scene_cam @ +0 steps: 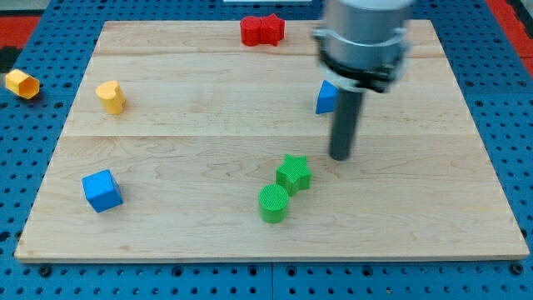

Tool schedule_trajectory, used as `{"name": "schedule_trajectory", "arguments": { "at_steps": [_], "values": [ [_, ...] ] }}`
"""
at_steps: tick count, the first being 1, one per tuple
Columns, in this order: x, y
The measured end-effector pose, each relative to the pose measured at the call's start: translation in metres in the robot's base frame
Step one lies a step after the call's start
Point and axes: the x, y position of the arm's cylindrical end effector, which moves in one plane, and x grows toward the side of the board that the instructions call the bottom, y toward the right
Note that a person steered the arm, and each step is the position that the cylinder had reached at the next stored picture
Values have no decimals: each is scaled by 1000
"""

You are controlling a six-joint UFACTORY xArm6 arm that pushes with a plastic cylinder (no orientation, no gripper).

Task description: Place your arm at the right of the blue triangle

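The blue triangle (326, 98) lies at the board's upper right of centre, partly hidden behind my rod. My tip (340, 157) rests on the board just below and slightly right of it, a short gap away. A green star (293, 173) sits to the lower left of my tip, touching a green cylinder (273, 204) below it.
Two red blocks (261, 30) stand together at the top edge. A yellow heart (110, 96) is at the left, a blue cube (102, 191) at the lower left. A yellow hexagon (22, 83) lies off the wooden board (433, 208), on the blue pegboard at far left.
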Motion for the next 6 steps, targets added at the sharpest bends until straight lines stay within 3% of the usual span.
{"name": "schedule_trajectory", "arguments": {
  "at_steps": [1, 2, 3, 5, 6],
  "values": [
    [33, -9],
    [19, -64],
    [14, -34],
    [-52, 62],
    [-107, 58]
  ]
}}
